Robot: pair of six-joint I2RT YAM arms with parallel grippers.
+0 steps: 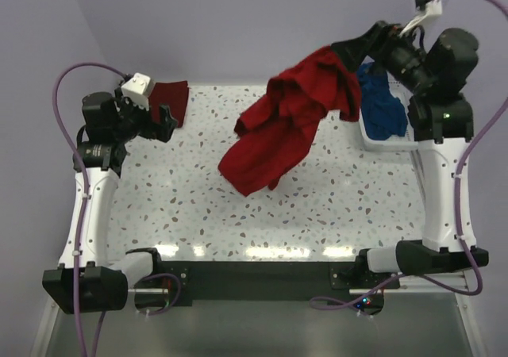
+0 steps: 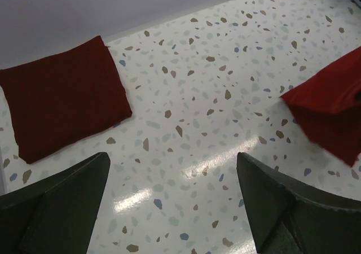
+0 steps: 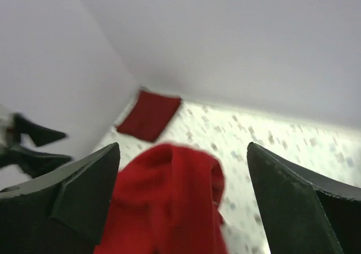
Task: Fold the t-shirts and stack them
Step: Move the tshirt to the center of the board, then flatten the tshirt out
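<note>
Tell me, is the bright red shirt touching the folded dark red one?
Apart. The top view shows bare speckled table between the bright red shirt and the folded dark red shirt.

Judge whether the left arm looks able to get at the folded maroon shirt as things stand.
Probably yes. The left gripper stands open, aimed towards the maroon shirt, which lies flat just ahead on the table with nothing between them. The bright red shirt is well off to the side.
</note>
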